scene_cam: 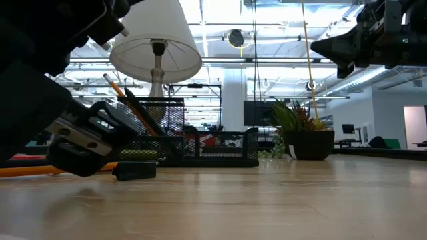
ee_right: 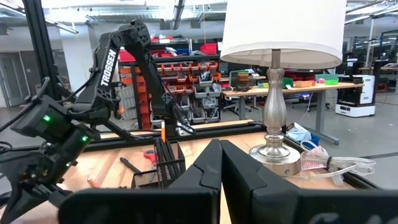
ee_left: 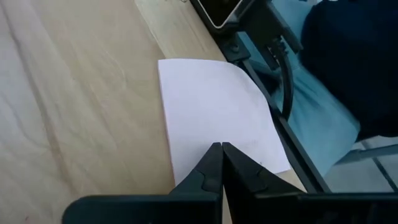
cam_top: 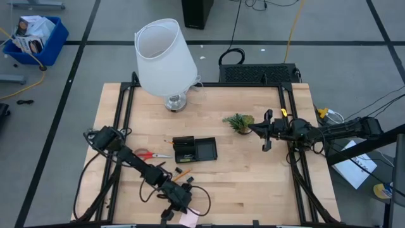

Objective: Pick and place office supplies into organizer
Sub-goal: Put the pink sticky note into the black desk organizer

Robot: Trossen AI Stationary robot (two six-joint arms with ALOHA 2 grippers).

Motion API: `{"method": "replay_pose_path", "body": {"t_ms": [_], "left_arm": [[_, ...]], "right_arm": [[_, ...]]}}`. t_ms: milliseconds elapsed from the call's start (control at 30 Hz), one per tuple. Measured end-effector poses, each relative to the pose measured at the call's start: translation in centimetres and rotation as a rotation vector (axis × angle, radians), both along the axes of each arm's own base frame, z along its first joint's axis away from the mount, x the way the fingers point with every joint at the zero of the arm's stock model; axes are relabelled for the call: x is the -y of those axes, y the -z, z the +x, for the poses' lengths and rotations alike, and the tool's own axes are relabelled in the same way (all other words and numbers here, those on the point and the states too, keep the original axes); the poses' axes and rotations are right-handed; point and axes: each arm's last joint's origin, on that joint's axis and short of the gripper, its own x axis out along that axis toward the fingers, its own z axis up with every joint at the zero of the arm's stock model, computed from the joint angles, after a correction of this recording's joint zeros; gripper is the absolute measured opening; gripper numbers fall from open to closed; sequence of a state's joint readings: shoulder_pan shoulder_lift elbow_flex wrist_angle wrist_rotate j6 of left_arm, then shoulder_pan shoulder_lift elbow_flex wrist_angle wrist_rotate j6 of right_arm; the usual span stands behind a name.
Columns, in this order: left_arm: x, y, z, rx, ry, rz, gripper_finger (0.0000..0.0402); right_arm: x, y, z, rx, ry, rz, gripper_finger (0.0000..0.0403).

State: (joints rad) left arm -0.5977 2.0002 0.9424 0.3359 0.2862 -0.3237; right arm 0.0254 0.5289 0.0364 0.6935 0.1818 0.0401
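We see the left arm stretched diagonally toward the near table edge, left gripper low, fingers pressed together, nothing between them. Right arm reaches in level from the right side, raised, right gripper also closed and empty, pointing toward table centre.

A white lamp with a wide shade and a silver base stands on the light wooden surface, toward its far edge. A small green plant in a dark pot sits to the lamp's right, well apart from it. On the grey floor, far to the lamp's left, is a blue bin.
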Motion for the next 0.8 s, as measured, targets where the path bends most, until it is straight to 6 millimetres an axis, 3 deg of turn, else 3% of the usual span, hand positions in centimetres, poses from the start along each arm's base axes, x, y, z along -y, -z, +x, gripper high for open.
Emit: {"method": "replay_pose_path", "body": {"t_ms": [800], "left_arm": [[-3.8, 0.2, 2.3, 0.078, -0.327, 0.174, 0.0019]], "right_arm": [[0.0, 0.0, 0.0, 0.001, 0.000, 0.000, 0.0000]]}}
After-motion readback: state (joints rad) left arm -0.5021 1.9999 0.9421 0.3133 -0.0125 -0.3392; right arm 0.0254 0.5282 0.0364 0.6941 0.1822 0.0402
